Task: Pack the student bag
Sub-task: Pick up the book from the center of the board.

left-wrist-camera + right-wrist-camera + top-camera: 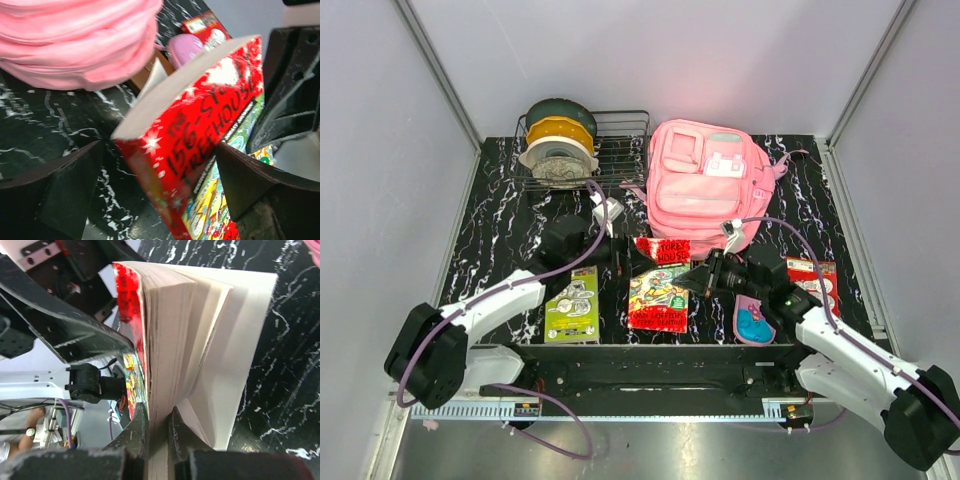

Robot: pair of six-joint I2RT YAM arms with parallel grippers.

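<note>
The student bag (705, 185) is a pink backpack lying at the back of the table; its lower edge also shows in the left wrist view (75, 40). In front of it a thick book with a red spine (662, 250) is held on edge, its colourful cover toward the near side. My right gripper (708, 275) is shut on the book's page block (170, 340), fingers (137, 435) pinching the pages while the back cover hangs loose. My left gripper (623, 252) is open, its fingers (60, 190) on either side of the red spine (200, 125) without touching it.
A wire rack (625, 125) with plates and bowls stands at the back left. A green book (572, 305) lies near the front edge. A pink pencil case (752, 322) and a red book (812, 275) lie at the right, under the right arm.
</note>
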